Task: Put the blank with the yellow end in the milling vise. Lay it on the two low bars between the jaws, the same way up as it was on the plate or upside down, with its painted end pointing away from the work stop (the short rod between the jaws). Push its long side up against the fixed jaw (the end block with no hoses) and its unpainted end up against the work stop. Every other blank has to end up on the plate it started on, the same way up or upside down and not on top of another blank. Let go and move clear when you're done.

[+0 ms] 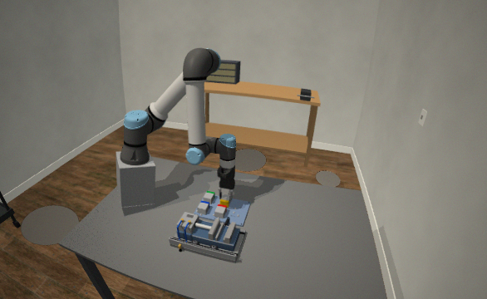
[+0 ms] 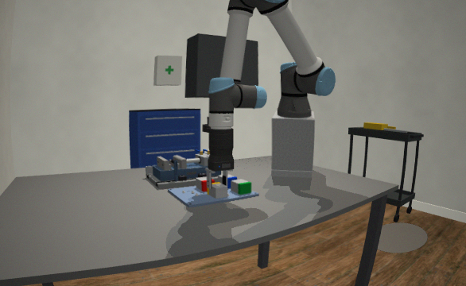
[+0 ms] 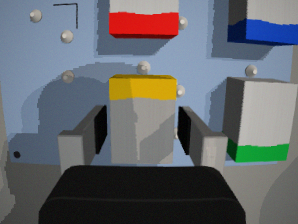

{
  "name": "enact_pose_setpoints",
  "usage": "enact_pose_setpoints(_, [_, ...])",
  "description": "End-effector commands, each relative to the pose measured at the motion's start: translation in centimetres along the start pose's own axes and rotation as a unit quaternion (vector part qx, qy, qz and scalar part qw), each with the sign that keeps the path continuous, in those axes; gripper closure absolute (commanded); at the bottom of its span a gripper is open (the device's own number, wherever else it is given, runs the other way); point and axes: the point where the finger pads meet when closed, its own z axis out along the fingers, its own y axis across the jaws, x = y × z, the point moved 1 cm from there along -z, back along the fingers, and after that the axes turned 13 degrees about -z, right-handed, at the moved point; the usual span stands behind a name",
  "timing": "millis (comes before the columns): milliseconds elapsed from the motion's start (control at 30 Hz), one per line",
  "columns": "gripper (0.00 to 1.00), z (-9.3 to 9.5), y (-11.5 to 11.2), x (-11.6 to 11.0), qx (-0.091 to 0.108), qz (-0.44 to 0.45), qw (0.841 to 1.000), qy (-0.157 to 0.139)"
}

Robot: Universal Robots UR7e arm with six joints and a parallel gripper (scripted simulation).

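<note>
The blank with the yellow end (image 1: 224, 203) (image 2: 219, 191) (image 3: 142, 107) lies on the blue plate (image 1: 244, 209) (image 2: 191, 201) (image 3: 30, 55). In the wrist view its yellow end points up the picture, toward the red-ended blank. My gripper (image 1: 226, 195) (image 2: 217, 183) (image 3: 142, 120) is open, with one finger on each long side of this blank and a gap on both sides. The milling vise (image 1: 210, 237) (image 2: 165, 173) stands beside the plate. Its fixed jaw (image 1: 230, 232) is the end block without hoses, and nothing lies between the jaws. The work stop cannot be clearly made out.
The red-ended blank (image 1: 220, 212) (image 3: 143, 25) lies beyond the yellow end. The green-ended blank (image 1: 209, 197) (image 2: 244, 187) (image 3: 260, 115) lies beside the right finger, the blue-ended blank (image 1: 203, 208) (image 3: 270, 32) beyond it. Small pegs stand on the plate.
</note>
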Motion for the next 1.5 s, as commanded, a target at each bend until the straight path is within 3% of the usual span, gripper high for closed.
enact_pose_setpoints(0, [0.00, -0.38, -0.05, 0.00, 0.001, 0.000, 1.000, 0.000])
enact_pose_setpoints(1467, [0.00, -0.83, -0.05, 0.00, 0.001, 0.000, 1.000, 0.000])
